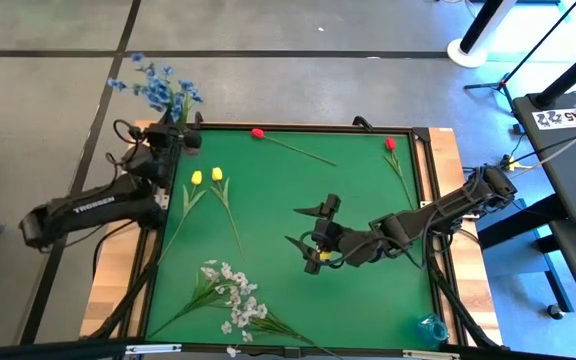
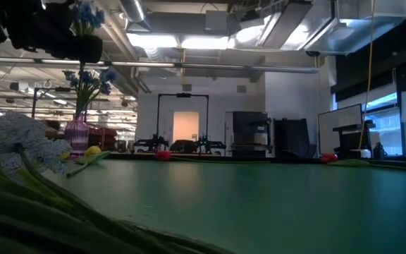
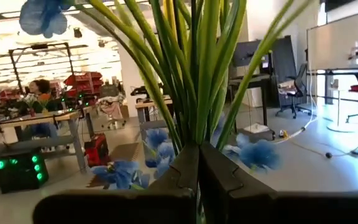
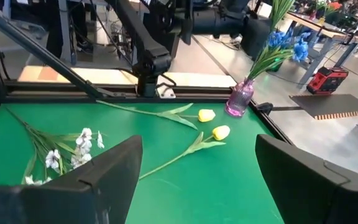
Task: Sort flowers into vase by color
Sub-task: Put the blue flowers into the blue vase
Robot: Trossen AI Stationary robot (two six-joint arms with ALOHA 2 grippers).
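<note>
Green table mat: framed work surface holding all loose stock.

Left gripper: at the far left corner, over the pink vase. Its fingers are pressed together around the green stalks of a blue sprig, held above the others, which stand in the vase.

Right gripper: mid-mat, jaws spread wide, holding nothing.

White sprays: bushy cluster at the near left edge, stalks fanning out. Likely light but bulky; best taken low on the gathered stalks, not the blossoms.

Yellow tulips: two buds side by side near the left edge, stalks running toward the near side. Judged light, with thin flexible stalks that may slide on the mat; grip mid-stalk, clear of the leaves.

Red tulips: one at the far edge, one near the far right corner, well apart. Same handling as the yellow.
</note>
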